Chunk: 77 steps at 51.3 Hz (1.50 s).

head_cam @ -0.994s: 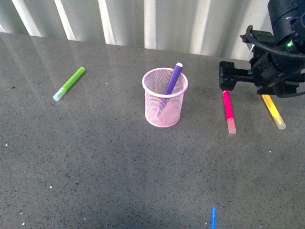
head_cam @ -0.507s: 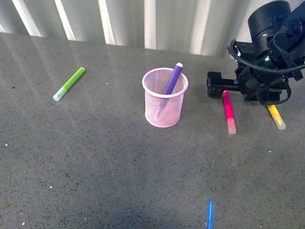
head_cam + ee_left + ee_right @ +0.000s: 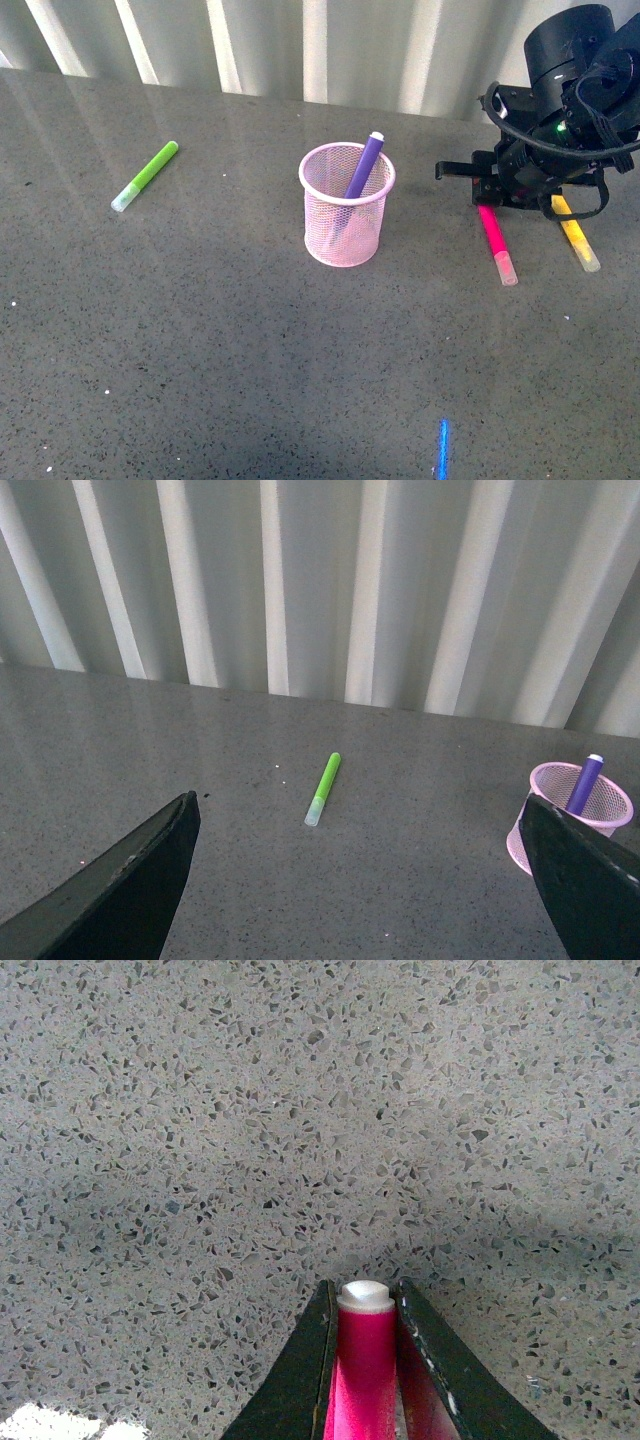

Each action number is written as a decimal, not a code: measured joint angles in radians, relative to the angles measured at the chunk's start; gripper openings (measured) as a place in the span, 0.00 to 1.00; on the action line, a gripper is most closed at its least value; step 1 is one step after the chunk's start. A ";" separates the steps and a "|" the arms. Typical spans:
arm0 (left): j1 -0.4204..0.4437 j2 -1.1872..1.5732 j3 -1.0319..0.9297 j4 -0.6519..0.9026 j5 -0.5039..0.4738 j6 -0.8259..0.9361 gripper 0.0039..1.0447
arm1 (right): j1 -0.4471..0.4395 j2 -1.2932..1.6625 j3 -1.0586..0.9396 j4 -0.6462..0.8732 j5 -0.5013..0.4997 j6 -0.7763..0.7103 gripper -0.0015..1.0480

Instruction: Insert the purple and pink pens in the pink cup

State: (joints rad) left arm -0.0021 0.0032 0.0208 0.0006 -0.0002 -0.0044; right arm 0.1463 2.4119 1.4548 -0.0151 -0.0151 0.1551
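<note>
The pink cup [image 3: 347,220] stands mid-table with the purple pen [image 3: 364,166] leaning inside it, its end above the rim. Both also show in the left wrist view, the cup [image 3: 580,805] and the purple pen [image 3: 584,783]. The pink pen [image 3: 497,242] lies slanted on the table right of the cup, pale cap toward me. My right gripper [image 3: 487,195] is shut on the pink pen's far end; the right wrist view shows the magenta barrel [image 3: 365,1360] clamped between the two fingers. My left gripper [image 3: 360,880] is open and empty, out of the front view.
A lime-green marker [image 3: 146,175] lies at the far left, also seen in the left wrist view [image 3: 323,788]. A yellow marker [image 3: 577,236] lies just right of the pink pen, partly under the right arm. A ribbed white wall backs the grey speckled table [image 3: 200,350].
The right gripper has swung over the pink pen's far end and shut on it. The pen's capped end has slid to the right. The cup and purple pen have not moved.
</note>
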 joint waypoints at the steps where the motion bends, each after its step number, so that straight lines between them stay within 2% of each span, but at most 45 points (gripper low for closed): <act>1: 0.000 0.000 0.000 0.000 0.000 0.000 0.94 | -0.001 -0.001 -0.002 0.002 -0.001 0.000 0.12; 15: 0.000 0.000 0.000 0.000 0.000 0.000 0.94 | -0.012 -0.037 -0.067 0.104 0.011 0.028 0.12; 21: 0.000 0.000 0.000 0.000 0.000 0.000 0.94 | -0.021 -0.098 -0.135 0.255 0.046 0.041 0.12; 28: 0.000 0.000 0.000 0.000 0.000 0.000 0.94 | -0.028 -0.233 -0.213 0.455 0.040 0.067 0.11; 36: 0.000 0.000 0.000 0.000 0.000 0.000 0.94 | -0.011 -0.399 -0.318 0.732 -0.047 0.106 0.11; 45: 0.000 0.000 0.000 0.000 0.000 0.000 0.94 | 0.048 -0.450 -0.422 1.020 -0.201 0.104 0.11; 61: 0.000 0.000 0.000 0.000 0.000 0.000 0.94 | 0.160 -0.350 -0.455 1.203 -0.347 0.087 0.11; 77: 0.000 0.000 0.000 0.000 0.000 0.000 0.94 | 0.209 -0.212 -0.401 1.286 -0.379 0.103 0.11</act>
State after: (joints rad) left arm -0.0021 0.0032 0.0208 0.0006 -0.0002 -0.0044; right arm 0.3553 2.2002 1.0534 1.2713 -0.3939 0.2581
